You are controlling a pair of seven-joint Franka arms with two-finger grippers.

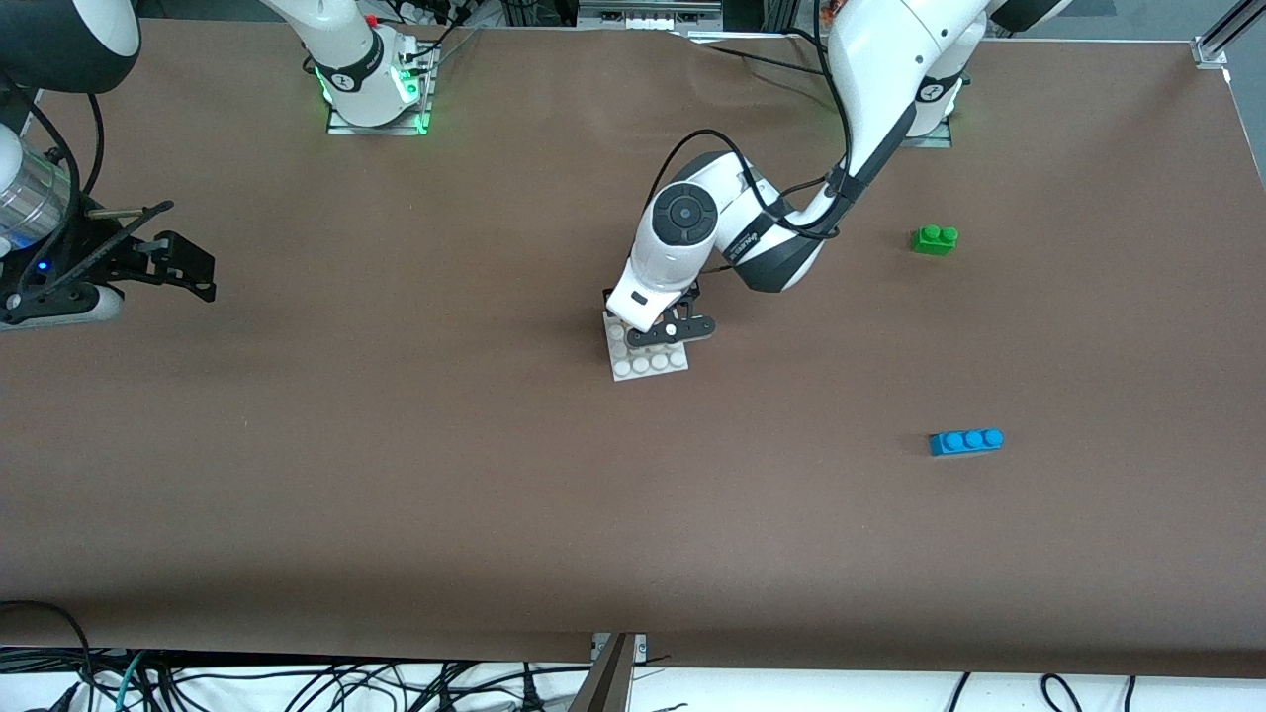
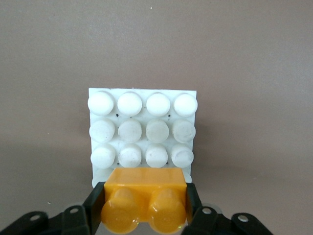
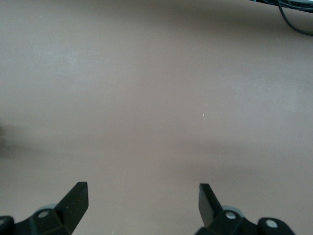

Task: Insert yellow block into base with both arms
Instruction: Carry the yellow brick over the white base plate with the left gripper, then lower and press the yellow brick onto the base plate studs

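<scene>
The white base (image 1: pixel 648 361) lies mid-table; in the left wrist view (image 2: pixel 142 129) its stud grid shows plainly. My left gripper (image 1: pixel 661 321) is over the base and is shut on the yellow block (image 2: pixel 145 200), which is still in the air above the base. The block is not yet pressed down. The block is hidden by the hand in the front view. My right gripper (image 1: pixel 188 267) is open and empty, waiting over bare table at the right arm's end; its fingertips (image 3: pixel 78 196) frame only the brown mat.
A green two-stud brick (image 1: pixel 934 239) lies toward the left arm's end, farther from the front camera. A blue three-stud brick (image 1: pixel 966 441) lies nearer the camera at that same end. Cables hang at the table's front edge.
</scene>
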